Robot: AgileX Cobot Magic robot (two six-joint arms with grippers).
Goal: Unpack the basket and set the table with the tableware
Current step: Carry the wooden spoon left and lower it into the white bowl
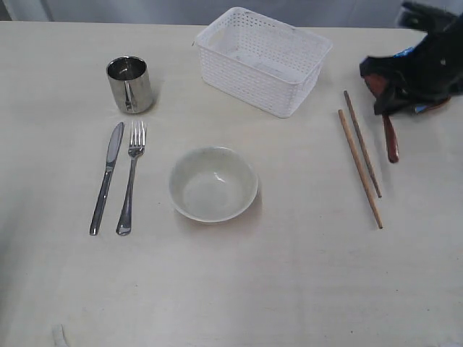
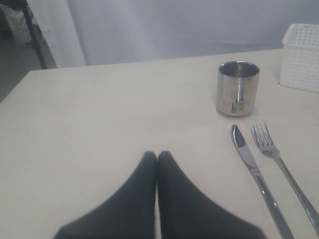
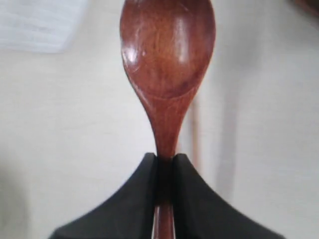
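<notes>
Clearly the step in hand is the spoon (image 3: 167,64). The right gripper (image 3: 164,162) pinches its handle just below the head, a jaw tight on either side of the wood. In the exterior view the spoon sits at the far right of the frame, handle pointing down the picture, head hidden under the gripper's dark bulk at upper right. It is lifted off the table (image 1: 289,289).

The basket (image 1: 264,61) stands at upper centre and looks empty. Laid out already are the mug (image 1: 130,84) at upper left, the knife (image 1: 106,177) and fork (image 1: 130,177) side by side below it, the bowl (image 1: 213,183) in the centre, and the chopsticks (image 1: 360,169) right of centre, just left of the spoon. The left gripper (image 2: 157,155) hovers near the knife, fingers pressed together on nothing.

Next, I judge, the spoon wants a place by the chopsticks or bowl. It should go down flat and in line with them without nudging the chopsticks, and only then be let go.
</notes>
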